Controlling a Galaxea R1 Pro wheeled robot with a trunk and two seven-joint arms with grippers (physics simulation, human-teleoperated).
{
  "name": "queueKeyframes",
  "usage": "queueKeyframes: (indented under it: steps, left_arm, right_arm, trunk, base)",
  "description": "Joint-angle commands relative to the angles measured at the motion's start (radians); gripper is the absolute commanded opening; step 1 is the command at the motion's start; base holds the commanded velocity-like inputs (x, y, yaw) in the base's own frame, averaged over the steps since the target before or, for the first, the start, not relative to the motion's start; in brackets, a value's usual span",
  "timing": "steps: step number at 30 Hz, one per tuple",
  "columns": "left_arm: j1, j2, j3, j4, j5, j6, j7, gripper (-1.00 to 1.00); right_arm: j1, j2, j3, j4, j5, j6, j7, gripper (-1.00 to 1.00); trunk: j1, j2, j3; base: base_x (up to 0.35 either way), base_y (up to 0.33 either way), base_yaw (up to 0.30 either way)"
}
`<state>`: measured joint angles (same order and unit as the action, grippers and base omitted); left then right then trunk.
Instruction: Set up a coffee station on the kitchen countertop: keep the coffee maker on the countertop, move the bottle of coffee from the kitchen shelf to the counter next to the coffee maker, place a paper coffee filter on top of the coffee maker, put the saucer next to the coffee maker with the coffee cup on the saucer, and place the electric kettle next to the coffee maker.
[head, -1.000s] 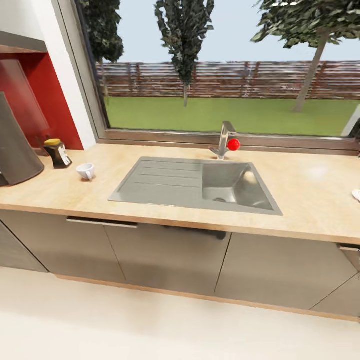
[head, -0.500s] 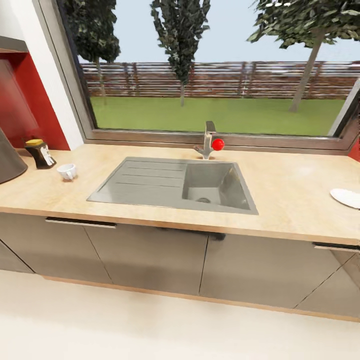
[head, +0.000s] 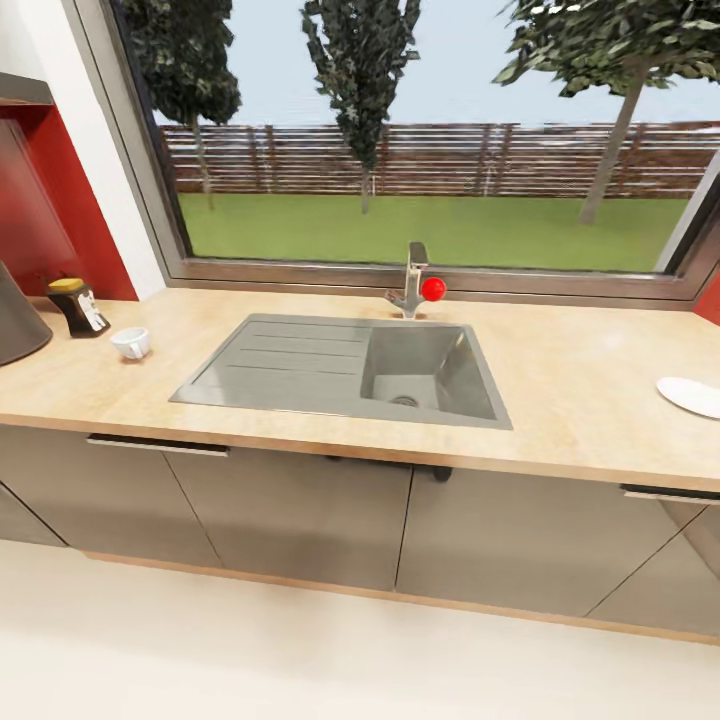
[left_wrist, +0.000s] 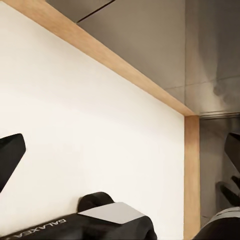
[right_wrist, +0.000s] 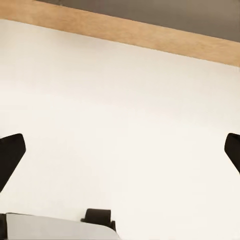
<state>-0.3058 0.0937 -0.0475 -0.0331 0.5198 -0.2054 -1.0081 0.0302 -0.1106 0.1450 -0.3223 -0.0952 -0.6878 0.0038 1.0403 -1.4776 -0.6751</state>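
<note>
The head camera has swung round to the right along the worktop (head: 560, 390), so everything has slid left in the head view. The coffee cup (head: 131, 343) and the dark coffee bottle (head: 78, 306) now sit closer to the left edge, and the white saucer (head: 690, 396) has come into sight at the far right. Nothing on the worktop itself has shifted.

Kitchen counter surfaces, seen from the robot's head.
Pale matt wood-grain countertop (head: 590, 390); brushed grey metal sink (head: 300, 365) and faucet (head: 413, 282); glossy white coffee cup (head: 131, 343) and saucer (head: 692, 396); smooth grey cabinet fronts (head: 300, 520).
</note>
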Motion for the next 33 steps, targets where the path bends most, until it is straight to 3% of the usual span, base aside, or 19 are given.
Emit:
queueKeyframes:
  steps: [1,2,5,6,8,16,25,33]
  left_arm:
    - [0.0,0.001,-0.005,0.001,0.003,-0.006,-0.002,1.0]
    - [0.0,0.001,-0.006,0.001,0.003,-0.006,-0.001,1.0]
    - [0.0,0.002,-0.006,0.001,0.003,-0.006,-0.001,1.0]
    - [0.001,0.003,-0.006,0.001,0.003,-0.006,0.0,1.0]
    - [0.001,0.003,-0.007,0.0,0.003,-0.006,0.0,1.0]
    - [0.001,0.001,-0.008,-0.001,0.003,-0.006,0.033,1.0]
    - [0.001,-0.001,-0.009,-0.001,0.003,-0.007,0.055,1.0]
    - [0.001,-0.002,-0.01,-0.001,0.003,-0.008,0.057,1.0]
  right_arm:
    - [-0.01,0.006,0.007,-0.001,-0.005,0.029,0.0,1.0]
    - [-0.033,0.016,0.007,-0.002,0.003,0.109,0.0,1.0]
    - [-0.069,0.025,0.007,-0.002,0.011,0.251,0.002,1.0]
    - [-0.09,0.029,0.007,-0.003,0.014,0.353,0.004,1.0]
    - [-0.101,0.03,0.007,-0.003,0.016,0.394,0.005,1.0]
    - [-0.108,0.028,0.004,0.0,0.019,0.342,0.005,1.0]
    - [-0.108,0.027,0.004,-0.001,0.018,0.334,0.005,1.0]
    - [-0.108,0.028,0.004,-0.001,0.019,0.334,0.005,1.0]
  trunk:
    - [0.0,0.0,-0.001]
    - [0.0,0.0,-0.001]
    - [0.0,0.0,-0.001]
    - [0.0,0.0,-0.001]
    - [0.0,0.0,-0.001]
    - [0.0,0.0,0.0]
    - [0.0,0.0,0.003]
    - [0.0,0.0,0.004]
  base:
    - [0.0,-0.001,0.0]
    - [0.0,0.0,0.0]
    - [0.0,0.0,0.0]
    - [0.0,0.0,0.0]
    - [0.0,-0.004,0.0]
    - [0.0,-0.151,-0.077]
    - [0.0,-0.136,-0.226]
    - [0.0,-0.276,-0.052]
